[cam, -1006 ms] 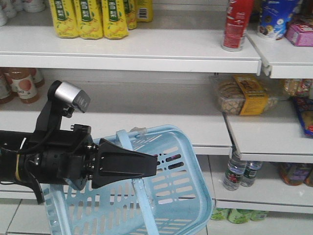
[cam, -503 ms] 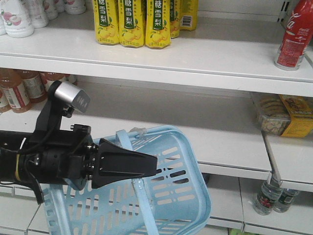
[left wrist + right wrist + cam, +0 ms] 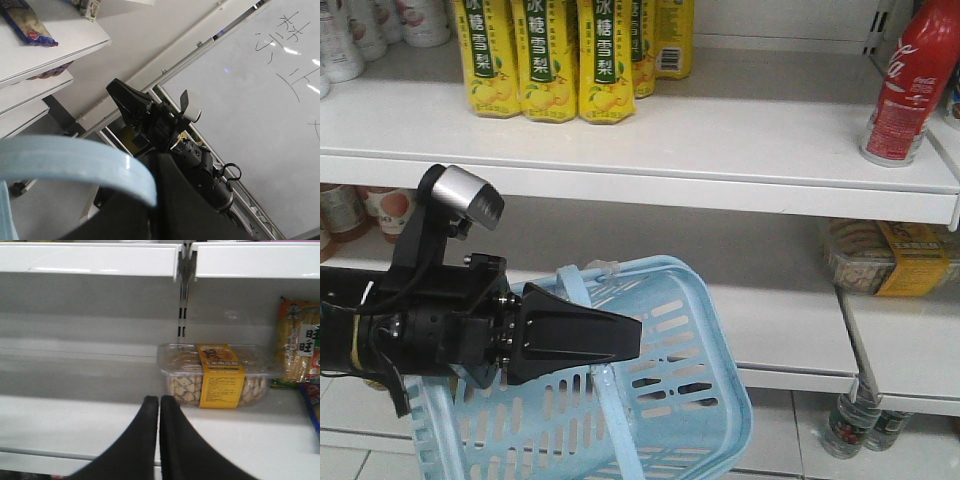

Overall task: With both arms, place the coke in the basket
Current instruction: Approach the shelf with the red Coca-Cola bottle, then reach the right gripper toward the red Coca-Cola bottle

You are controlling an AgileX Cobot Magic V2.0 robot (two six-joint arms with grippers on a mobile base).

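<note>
Well above left fingers (image 3: pixel 582 345), coke (image 3: pixel 910 85), basket (image 3: pixel 692 402) gripped

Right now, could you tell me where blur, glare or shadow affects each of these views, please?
Front view: evenly lit, shade under the top shelf, coke cropped at the edge. Left wrist view: basket handle is a near, defocused band; glare spots on the whiteboard. Right wrist view: right end effector soft, biscuit box sharper.

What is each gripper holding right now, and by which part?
Left gripper grips the basket by its swing handle. Right gripper is shut, empty.
</note>
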